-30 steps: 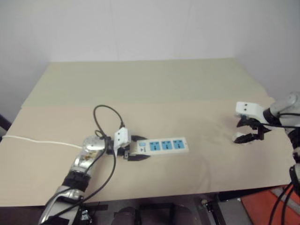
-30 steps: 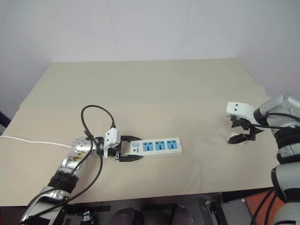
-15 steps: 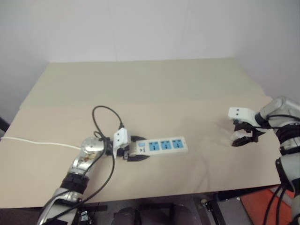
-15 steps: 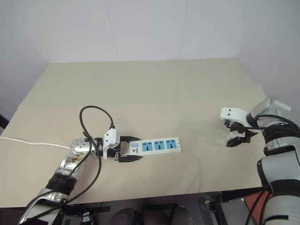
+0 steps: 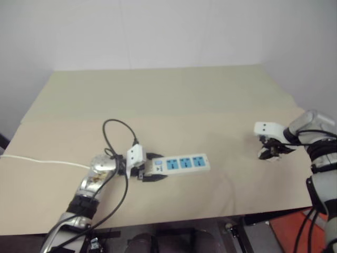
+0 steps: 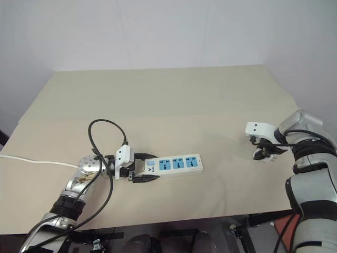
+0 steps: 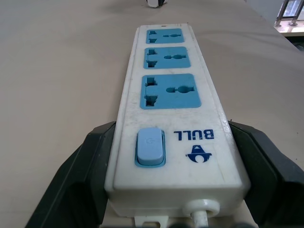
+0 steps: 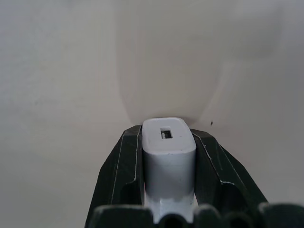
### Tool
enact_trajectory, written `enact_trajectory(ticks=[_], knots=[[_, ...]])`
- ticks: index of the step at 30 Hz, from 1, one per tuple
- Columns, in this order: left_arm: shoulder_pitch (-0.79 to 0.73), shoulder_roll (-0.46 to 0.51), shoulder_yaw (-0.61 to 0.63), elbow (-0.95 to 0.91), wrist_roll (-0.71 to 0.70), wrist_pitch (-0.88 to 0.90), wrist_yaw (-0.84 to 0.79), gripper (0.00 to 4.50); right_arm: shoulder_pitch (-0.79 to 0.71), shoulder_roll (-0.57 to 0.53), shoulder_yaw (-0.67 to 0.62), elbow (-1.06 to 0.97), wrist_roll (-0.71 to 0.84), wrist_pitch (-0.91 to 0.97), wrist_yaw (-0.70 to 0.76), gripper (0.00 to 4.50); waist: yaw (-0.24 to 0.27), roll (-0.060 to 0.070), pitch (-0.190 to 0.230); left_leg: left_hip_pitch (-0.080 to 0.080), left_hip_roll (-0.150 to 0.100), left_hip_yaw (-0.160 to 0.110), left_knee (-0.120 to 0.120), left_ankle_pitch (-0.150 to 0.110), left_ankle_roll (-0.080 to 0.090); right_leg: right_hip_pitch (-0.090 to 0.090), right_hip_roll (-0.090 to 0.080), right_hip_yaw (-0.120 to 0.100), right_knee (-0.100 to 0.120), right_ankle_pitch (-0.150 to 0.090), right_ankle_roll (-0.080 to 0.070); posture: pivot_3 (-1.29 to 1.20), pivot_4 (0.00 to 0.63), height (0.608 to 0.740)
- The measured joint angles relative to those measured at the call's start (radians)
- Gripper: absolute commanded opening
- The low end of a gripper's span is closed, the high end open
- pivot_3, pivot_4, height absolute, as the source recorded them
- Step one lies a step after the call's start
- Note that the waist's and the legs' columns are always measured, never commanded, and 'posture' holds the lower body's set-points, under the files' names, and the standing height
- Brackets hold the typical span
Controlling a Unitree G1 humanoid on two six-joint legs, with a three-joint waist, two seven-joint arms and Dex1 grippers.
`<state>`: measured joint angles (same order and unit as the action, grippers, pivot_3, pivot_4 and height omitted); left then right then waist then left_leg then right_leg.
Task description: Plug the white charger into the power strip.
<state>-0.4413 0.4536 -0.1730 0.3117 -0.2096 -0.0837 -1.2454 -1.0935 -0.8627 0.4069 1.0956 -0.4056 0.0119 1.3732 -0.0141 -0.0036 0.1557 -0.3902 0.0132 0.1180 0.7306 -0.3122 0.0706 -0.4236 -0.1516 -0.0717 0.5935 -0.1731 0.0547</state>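
I've got both halves in hand, but nothing is plugged in yet. My left gripper (image 6: 138,172) is clamped on the switch end of the strip (image 6: 175,164), at about 7 o'clock on the table (image 6: 158,100). My right gripper (image 8: 167,164), out at 4 o'clock, pinches the charger (image 8: 168,152) between its fingers (image 8: 124,164). Left to do, I reckon: carry the charger across, line it up and push it in.
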Motion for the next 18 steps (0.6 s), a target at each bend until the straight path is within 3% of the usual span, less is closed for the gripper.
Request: enact_trajectory(ticks=[6,11,18], knots=[[-0.009,0.005,-0.002,0.006,0.0,0.002,-0.003,3.27,-0.001,0.014,-0.125,-0.194,0.13,0.085,0.032,1.14,0.0,0.001,0.0,0.0,0.0,-0.001,0.0,0.0,0.0,0.0,0.0,0.0,0.0,0.0,0.0,0.0,0.15,0.74],[-0.03,0.01,-0.008,0.02,0.0,0.004,-0.018,3.27,0.02,0.076,-0.306,-0.515,0.361,0.313,0.042,1.14,0.001,0.001,0.0,-0.001,0.001,-0.002,0.0,0.0,0.0,-0.001,0.0,-0.001,0.001,0.0,-0.001,0.0,0.15,0.74],[-0.057,0.017,-0.015,0.045,0.0,0.005,-0.032,3.27,0.249,0.262,-0.498,-1.012,0.713,0.6,-0.088,1.14,0.002,0.001,0.0,-0.002,0.001,-0.003,-0.001,0.0,-0.001,-0.002,0.001,-0.003,0.001,0.001,-0.001,0.0,0.15,0.74]])
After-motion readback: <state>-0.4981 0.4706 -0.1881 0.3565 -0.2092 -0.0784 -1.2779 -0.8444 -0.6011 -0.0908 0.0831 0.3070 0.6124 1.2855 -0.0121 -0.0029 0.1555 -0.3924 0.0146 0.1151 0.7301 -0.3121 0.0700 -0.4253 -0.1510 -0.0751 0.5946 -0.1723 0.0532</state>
